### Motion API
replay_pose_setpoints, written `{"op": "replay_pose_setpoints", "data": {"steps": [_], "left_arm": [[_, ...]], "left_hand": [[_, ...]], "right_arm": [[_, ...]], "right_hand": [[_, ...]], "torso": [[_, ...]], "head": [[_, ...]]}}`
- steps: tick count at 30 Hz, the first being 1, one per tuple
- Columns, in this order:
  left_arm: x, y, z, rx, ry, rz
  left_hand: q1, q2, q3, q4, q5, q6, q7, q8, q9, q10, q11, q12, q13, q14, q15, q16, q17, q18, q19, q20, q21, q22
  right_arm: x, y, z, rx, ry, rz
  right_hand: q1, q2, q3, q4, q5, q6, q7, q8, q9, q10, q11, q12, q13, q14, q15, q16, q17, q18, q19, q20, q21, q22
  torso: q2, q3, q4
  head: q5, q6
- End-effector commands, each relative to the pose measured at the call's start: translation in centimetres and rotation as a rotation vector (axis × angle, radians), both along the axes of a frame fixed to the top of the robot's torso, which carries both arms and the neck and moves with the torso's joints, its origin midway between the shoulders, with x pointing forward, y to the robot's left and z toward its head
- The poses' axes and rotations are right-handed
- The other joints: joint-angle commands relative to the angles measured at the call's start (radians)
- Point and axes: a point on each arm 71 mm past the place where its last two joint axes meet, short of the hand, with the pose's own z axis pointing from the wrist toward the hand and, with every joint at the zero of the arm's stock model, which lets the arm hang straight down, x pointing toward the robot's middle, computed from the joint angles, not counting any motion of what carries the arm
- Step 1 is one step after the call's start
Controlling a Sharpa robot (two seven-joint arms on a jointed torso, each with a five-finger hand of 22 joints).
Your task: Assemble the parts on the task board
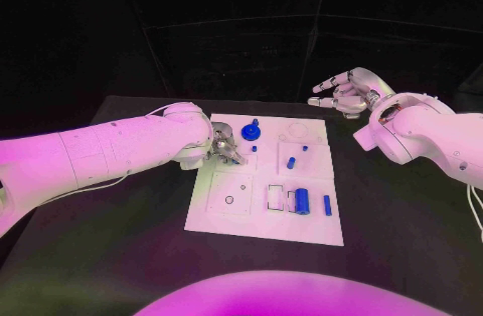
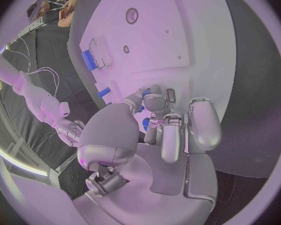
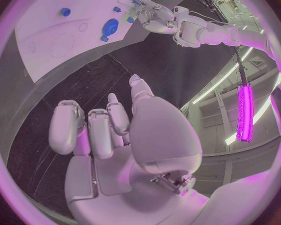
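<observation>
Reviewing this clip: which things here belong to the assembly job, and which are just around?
Job:
task board
blue parts: round knobbed piece, large cylinder, slim pin, short peg
left hand, fingers down at the board

Just around:
black table
right hand, off the board, holding nothing

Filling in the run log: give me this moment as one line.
left hand: fingers on a small blue part at board left edge | right hand: open, empty, off the board
</observation>
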Motion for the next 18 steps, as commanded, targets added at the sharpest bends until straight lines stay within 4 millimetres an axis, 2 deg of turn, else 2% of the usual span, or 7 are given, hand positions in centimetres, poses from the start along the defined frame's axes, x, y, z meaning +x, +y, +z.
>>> {"op": "replay_pose_setpoints", "data": {"steps": [1,11,18], "left_arm": [[-0.13,0.11,-0.16,0.011,0.014,-0.002],[0.31,0.26,-0.16,0.020,0.036,0.000],[0.76,0.01,-0.17,0.043,0.068,-0.015]], "left_hand": [[0.004,0.016,0.107,-0.097,0.006,0.006,-0.001,0.003,0.001,0.003,-0.003,0.002,0.001,0.104,0.000,0.003,0.263,-0.020,0.006,0.001,0.006,0.002],[-0.002,0.015,0.118,-0.099,0.006,0.007,0.000,0.004,0.002,0.005,-0.003,0.002,0.001,0.104,0.000,0.003,0.263,-0.020,0.007,0.002,0.006,0.003],[-0.031,0.014,0.130,-0.089,0.005,0.008,0.001,0.004,0.003,0.004,-0.001,0.001,-0.001,0.104,0.001,0.003,0.263,-0.019,0.004,0.002,0.001,-0.002]], "right_arm": [[0.01,0.11,0.12,0.001,-0.001,0.007],[0.04,0.19,0.11,0.002,-0.001,0.008],[0.07,0.28,0.10,0.002,-0.001,0.009]], "right_hand": [[-0.003,0.004,-0.006,-0.003,0.003,0.005,-0.005,0.006,-0.001,-0.002,-0.003,-0.002,-0.002,0.047,-0.010,-0.004,0.000,0.019,-0.001,-0.004,-0.004,-0.001],[-0.003,0.004,-0.006,-0.003,0.003,0.005,-0.005,0.006,-0.001,-0.002,-0.003,-0.002,-0.002,0.047,-0.010,-0.004,0.000,0.019,-0.001,-0.004,-0.004,-0.001],[-0.003,0.004,-0.006,-0.003,0.003,0.005,-0.005,0.006,-0.001,-0.002,-0.003,-0.002,-0.002,0.047,-0.010,-0.004,0.000,0.019,-0.001,-0.004,-0.004,-0.001]], "torso": [[-0.001,0.0004,-0.0004],[0.000,0.0007,-0.0001],[0.001,0.0010,-0.0013]], "head": [[0.000,0.000],[0.000,0.001],[0.001,-0.001]]}}
